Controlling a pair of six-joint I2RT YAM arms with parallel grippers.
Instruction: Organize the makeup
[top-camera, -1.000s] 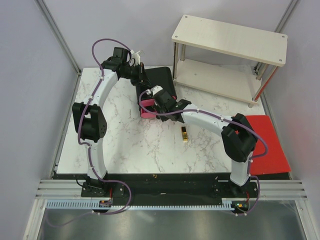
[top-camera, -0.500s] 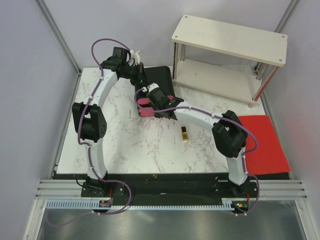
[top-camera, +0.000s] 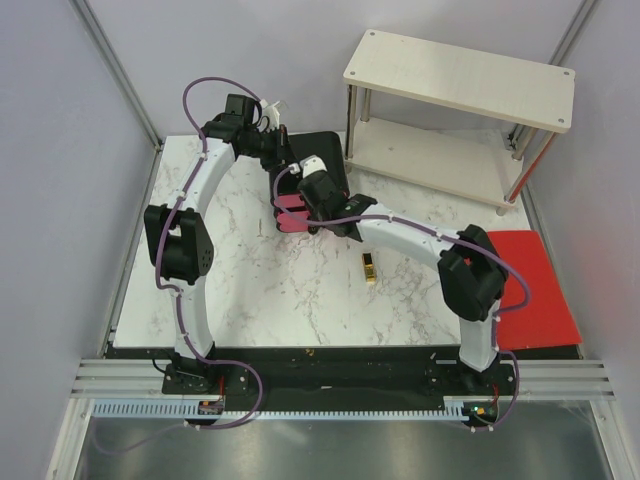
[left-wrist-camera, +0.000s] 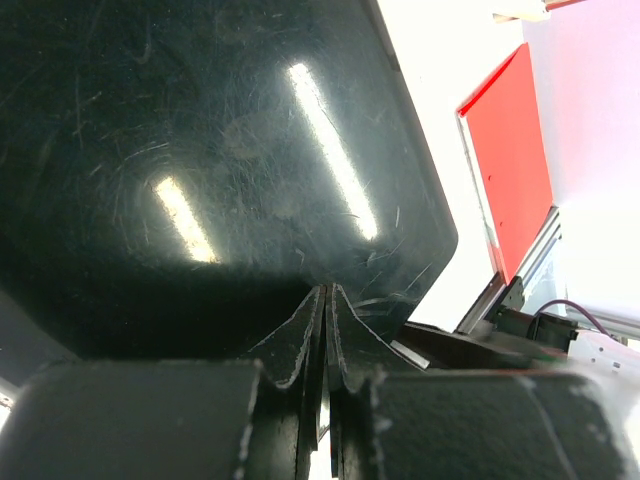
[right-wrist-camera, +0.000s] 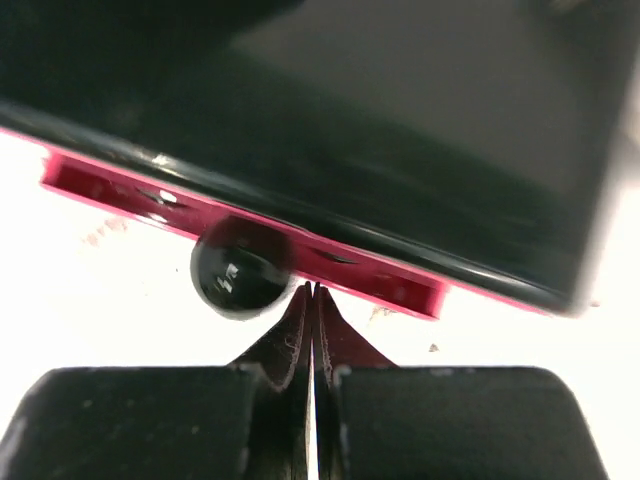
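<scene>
A gold-black tube (top-camera: 370, 267) lies on the marble table, to the right of and nearer than both grippers. No other makeup is in view. My left gripper (top-camera: 284, 157) is shut and empty; in the left wrist view its tips (left-wrist-camera: 326, 290) rest against the glossy black top of the box (left-wrist-camera: 200, 150). My right gripper (top-camera: 300, 205) is shut and empty at the box's front. In the right wrist view its tips (right-wrist-camera: 314, 288) touch the edge of a pink drawer (right-wrist-camera: 380, 275), just right of its round black knob (right-wrist-camera: 240, 265).
The black box (top-camera: 322, 160) with pink drawers (top-camera: 290, 215) stands at the back middle. A two-level wooden shelf (top-camera: 460, 110) stands at the back right. A red flat panel (top-camera: 535, 290) lies at the table's right edge and shows in the left wrist view (left-wrist-camera: 510, 170).
My right gripper has moved up toward the box's pink drawer front, and its elbow swung left and then back. The left arm and the gold-black tube have not moved.
</scene>
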